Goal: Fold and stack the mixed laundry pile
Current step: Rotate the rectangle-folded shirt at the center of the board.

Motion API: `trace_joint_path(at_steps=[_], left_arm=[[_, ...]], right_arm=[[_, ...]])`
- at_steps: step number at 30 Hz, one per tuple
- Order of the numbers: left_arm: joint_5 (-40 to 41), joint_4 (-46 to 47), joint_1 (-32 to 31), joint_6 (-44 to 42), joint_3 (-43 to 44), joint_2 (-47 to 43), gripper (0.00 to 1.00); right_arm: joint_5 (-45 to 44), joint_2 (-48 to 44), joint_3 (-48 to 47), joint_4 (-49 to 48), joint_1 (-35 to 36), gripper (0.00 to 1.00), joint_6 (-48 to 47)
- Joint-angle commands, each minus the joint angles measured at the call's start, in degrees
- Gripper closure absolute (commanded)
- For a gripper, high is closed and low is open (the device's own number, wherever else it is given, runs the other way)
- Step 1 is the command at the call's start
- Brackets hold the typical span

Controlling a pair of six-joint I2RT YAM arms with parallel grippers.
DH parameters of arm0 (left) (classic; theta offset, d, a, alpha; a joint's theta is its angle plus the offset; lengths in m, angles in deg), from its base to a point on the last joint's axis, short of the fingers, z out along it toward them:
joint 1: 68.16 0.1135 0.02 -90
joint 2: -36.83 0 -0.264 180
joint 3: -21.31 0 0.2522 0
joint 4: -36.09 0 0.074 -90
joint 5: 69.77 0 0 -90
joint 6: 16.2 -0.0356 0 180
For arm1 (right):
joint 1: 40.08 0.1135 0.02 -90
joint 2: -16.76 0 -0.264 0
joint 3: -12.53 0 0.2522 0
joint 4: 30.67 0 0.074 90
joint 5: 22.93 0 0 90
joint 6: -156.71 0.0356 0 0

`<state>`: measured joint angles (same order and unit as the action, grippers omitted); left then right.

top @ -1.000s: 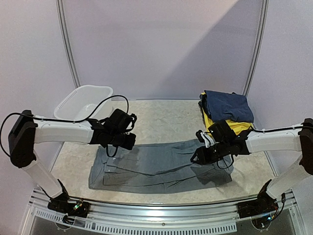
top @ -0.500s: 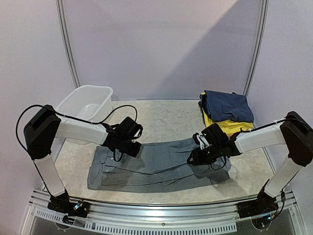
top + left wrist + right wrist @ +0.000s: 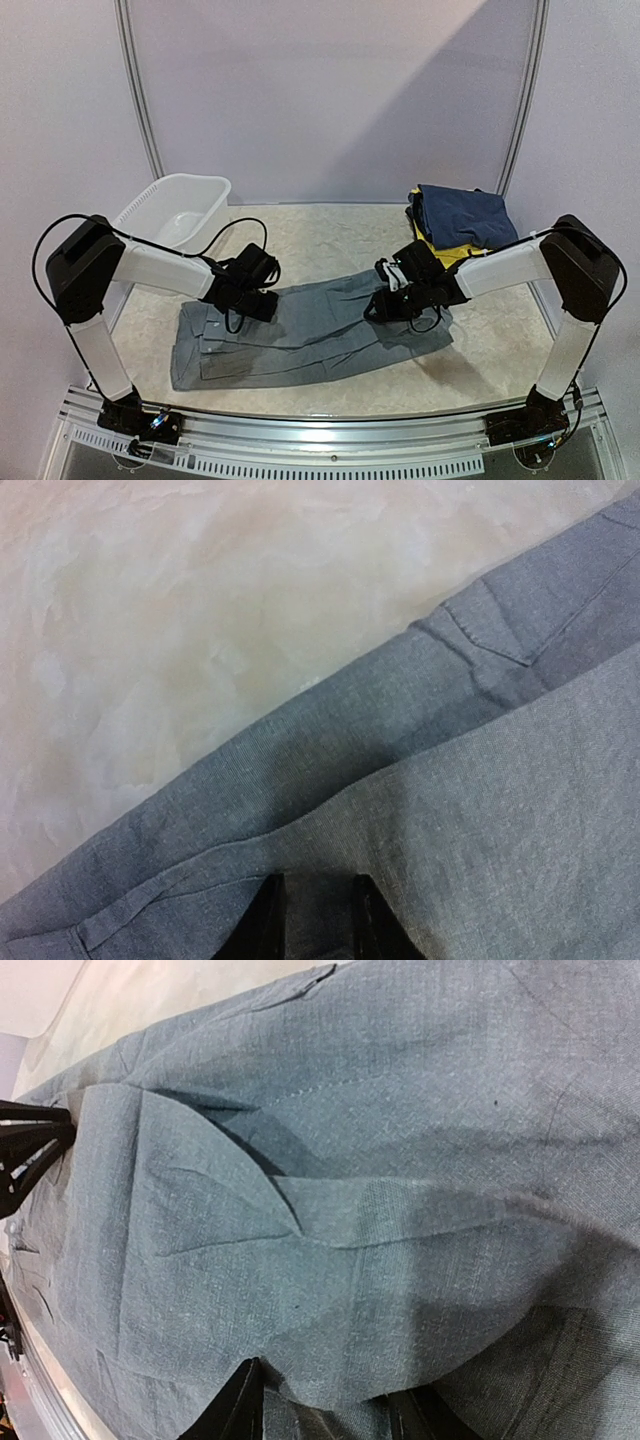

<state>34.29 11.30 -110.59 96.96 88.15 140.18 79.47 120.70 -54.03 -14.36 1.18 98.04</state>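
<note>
at far left you have a white plastic basin on the pale marbled table. your left gripper is nearly closed, pressing on the left part of the large grey cloth trousers, which are spread across the near middle. your right gripper, partly closed, presses on a fold at their right end. folded navy and yellow clothes sit stacked far right.

The table is bare at its far edge between the white basin in the left corner and the clothes pile in the right, while grey trousers cover the middle.
</note>
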Motion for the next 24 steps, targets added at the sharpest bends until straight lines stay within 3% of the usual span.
trace_joint_path(at_steps=[1, 24], left_arm=[[0.5, -3.8, 1.6, 1.8, -4.8, -1.5, 0.77], [0.5, -5.2, 2.7, 6.5, -13.9, -11.0, 0.78]], right_arm=[[1.4, 6.1, -1.5, 4.2, 0.4, 0.57, -1.1], [4.9, 18.1, -20.1, 10.1, 0.5, 0.56, -4.3]])
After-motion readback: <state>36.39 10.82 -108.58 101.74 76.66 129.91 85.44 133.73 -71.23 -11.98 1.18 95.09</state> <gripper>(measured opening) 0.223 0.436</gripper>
